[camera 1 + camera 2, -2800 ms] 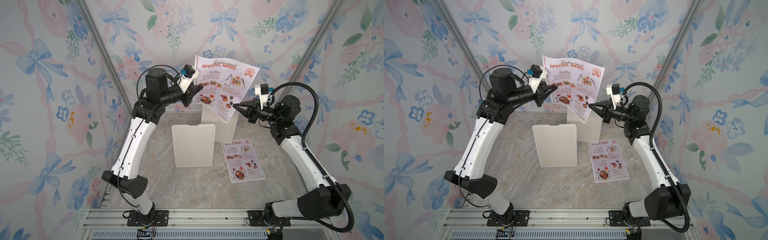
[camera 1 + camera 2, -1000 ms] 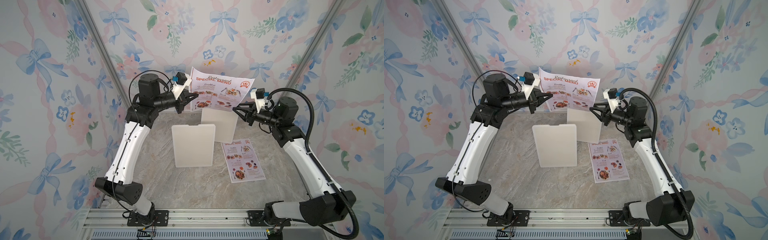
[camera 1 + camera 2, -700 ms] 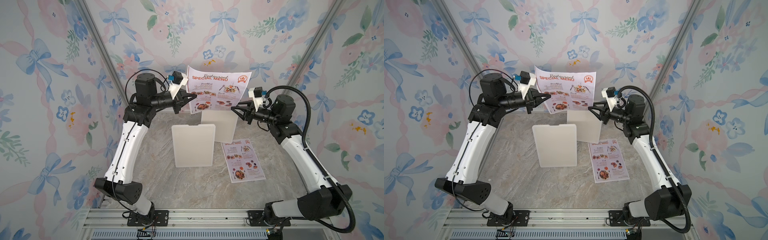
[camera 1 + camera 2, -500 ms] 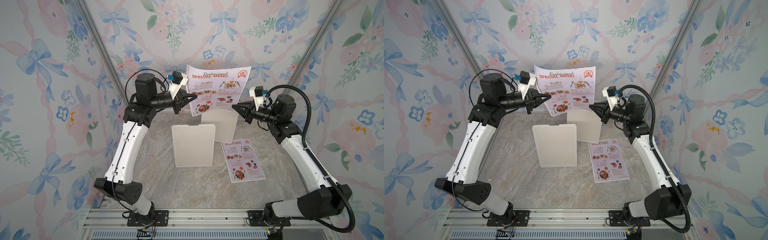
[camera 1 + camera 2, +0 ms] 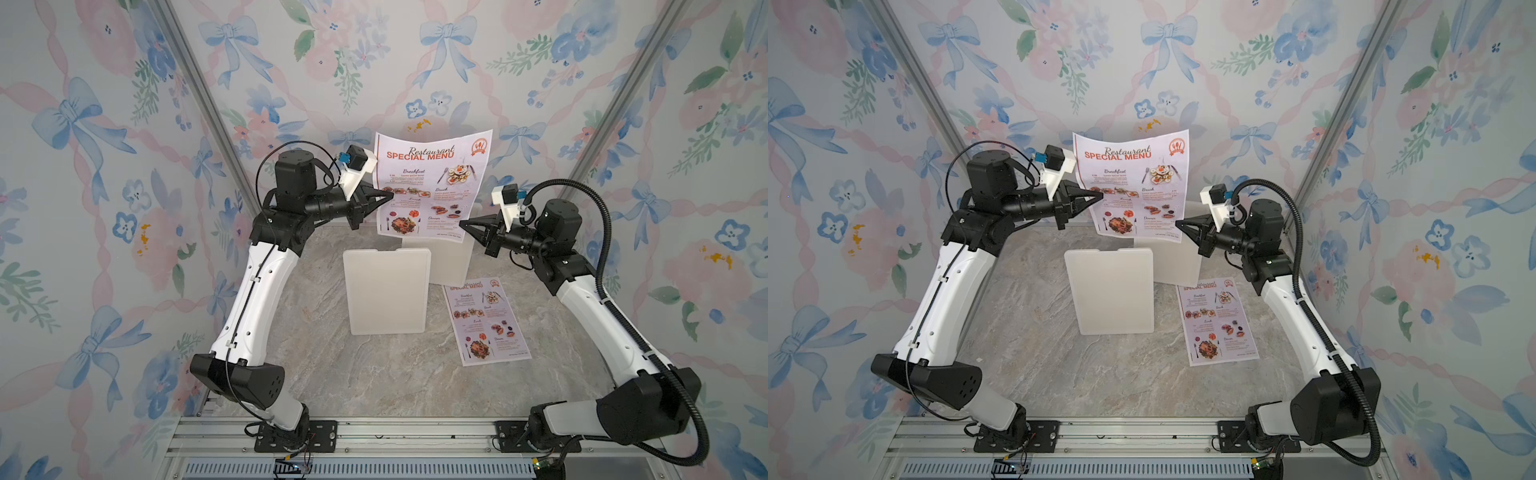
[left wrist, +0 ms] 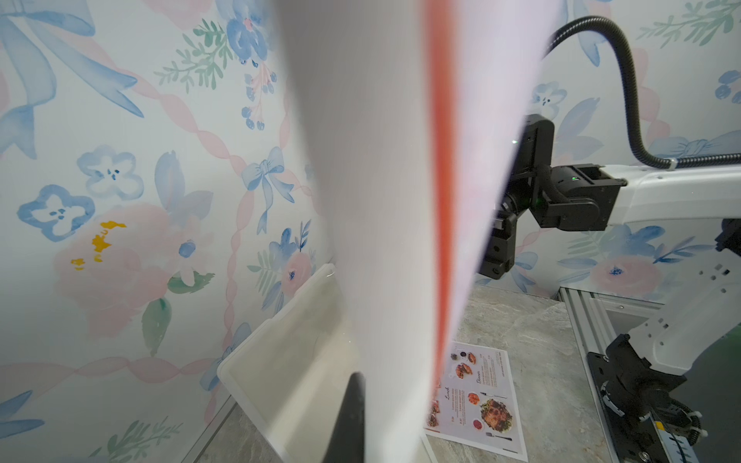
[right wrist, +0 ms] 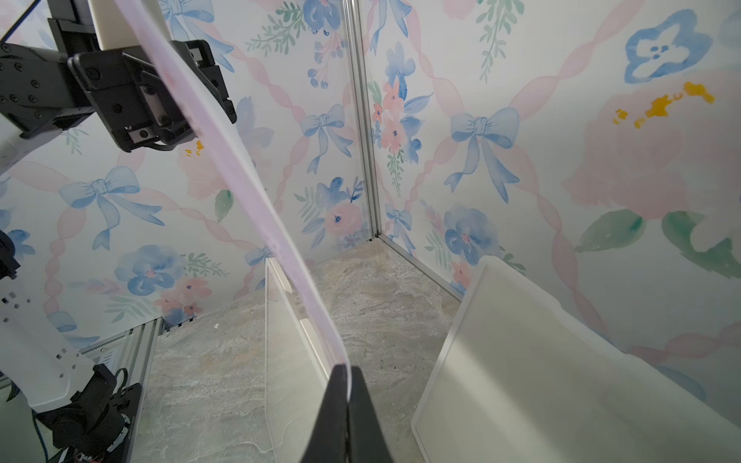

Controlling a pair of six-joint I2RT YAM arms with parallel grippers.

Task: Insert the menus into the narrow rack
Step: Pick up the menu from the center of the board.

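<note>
One of the menus (image 5: 432,187) (image 5: 1133,187) hangs upright in the air over the back of the narrow rack (image 5: 386,291) (image 5: 1113,291), which is made of white upright panels. My left gripper (image 5: 388,193) (image 5: 1100,192) is shut on the sheet's left edge. My right gripper (image 5: 461,224) (image 5: 1177,224) is shut on its lower right corner. In the right wrist view the gripper (image 7: 345,371) pinches the thin sheet edge (image 7: 248,180). In the left wrist view the blurred sheet (image 6: 381,200) hides one finger. The other menu (image 5: 484,322) (image 5: 1217,322) lies flat on the table, right of the rack.
Flowered walls stand close on three sides, with metal posts (image 5: 199,104) in the back corners. An aluminium rail (image 5: 374,436) carries both arm bases at the front. The rack's rear white panel (image 5: 451,262) stands behind and right of the front one, over the marbled table (image 5: 324,365).
The right gripper has shut on the held menu's lower right corner. The sheet, tipped back a second ago, now hangs upright and faces the top cameras. The left gripper has shut too.
</note>
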